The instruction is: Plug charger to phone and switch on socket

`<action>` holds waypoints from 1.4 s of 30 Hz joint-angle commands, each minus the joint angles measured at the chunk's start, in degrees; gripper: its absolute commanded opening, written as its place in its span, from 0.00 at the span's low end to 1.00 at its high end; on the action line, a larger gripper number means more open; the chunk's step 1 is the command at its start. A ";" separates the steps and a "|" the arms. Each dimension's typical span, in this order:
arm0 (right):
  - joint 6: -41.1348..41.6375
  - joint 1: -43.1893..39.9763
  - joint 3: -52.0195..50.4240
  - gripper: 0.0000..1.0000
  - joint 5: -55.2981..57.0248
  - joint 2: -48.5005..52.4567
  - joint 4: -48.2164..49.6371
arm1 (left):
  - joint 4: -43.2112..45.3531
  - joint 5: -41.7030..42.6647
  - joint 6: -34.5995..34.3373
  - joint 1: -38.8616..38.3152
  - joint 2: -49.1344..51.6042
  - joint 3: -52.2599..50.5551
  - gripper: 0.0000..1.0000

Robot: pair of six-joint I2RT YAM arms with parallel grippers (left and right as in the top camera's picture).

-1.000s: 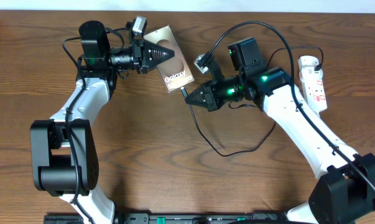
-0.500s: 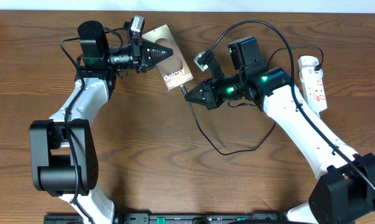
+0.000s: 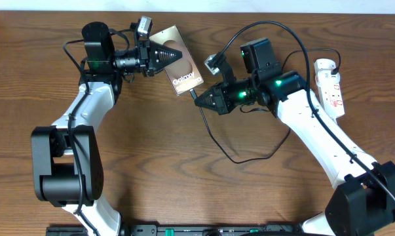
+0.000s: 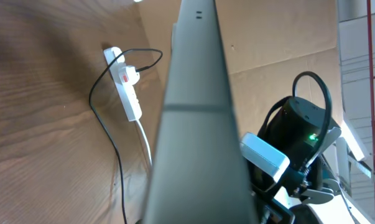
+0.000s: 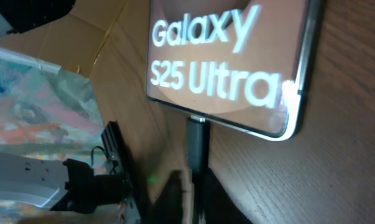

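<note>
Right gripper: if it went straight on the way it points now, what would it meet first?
Likely the small black plug tip just ahead of the right gripper, then the bottom edge of the flat brown-grey phone, which it touches.

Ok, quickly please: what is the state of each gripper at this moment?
Left gripper: closed, holding the phone.
Right gripper: at the charger plug, which sits in the phone's edge; open or closed cannot be told.
</note>
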 commanded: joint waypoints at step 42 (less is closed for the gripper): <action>-4.20 -17.88 0.87 0.65 13.86 -9.79 -15.02 | -32.96 -16.65 12.33 -3.93 0.20 10.95 0.07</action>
